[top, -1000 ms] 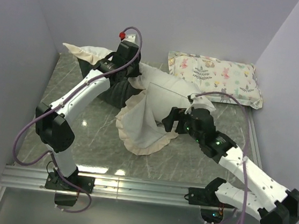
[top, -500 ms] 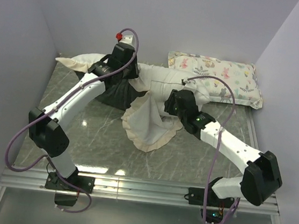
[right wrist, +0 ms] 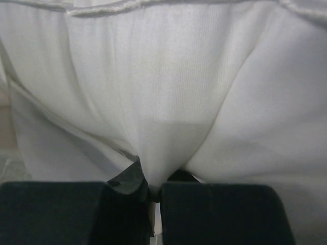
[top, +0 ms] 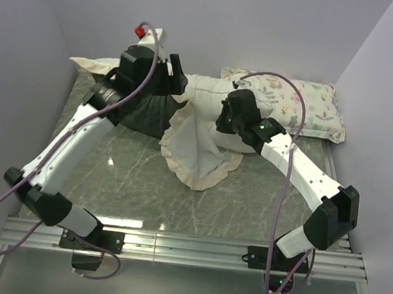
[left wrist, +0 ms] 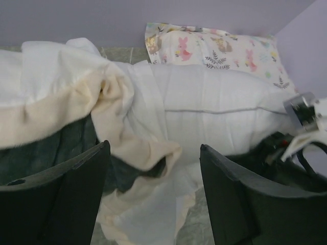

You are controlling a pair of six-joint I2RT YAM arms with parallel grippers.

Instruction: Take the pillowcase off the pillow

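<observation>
Left claw (left wrist: 154, 153): fingers apart, hovering over the bunched pillowcase (top: 194, 154), which lies far left of centre on the table (top: 128, 189). Right claw (right wrist: 153, 191): clamped on a pinch of the white pillow (top: 206, 91). Pillow lies far-centre, left part covered by the pillowcase.

We are in a robot lab cell: plain lilac walls (top: 282, 22) box in a marble-patterned table (top: 125, 181), with an aluminium mounting rail (top: 185, 246) at 6 o'clock.
</observation>
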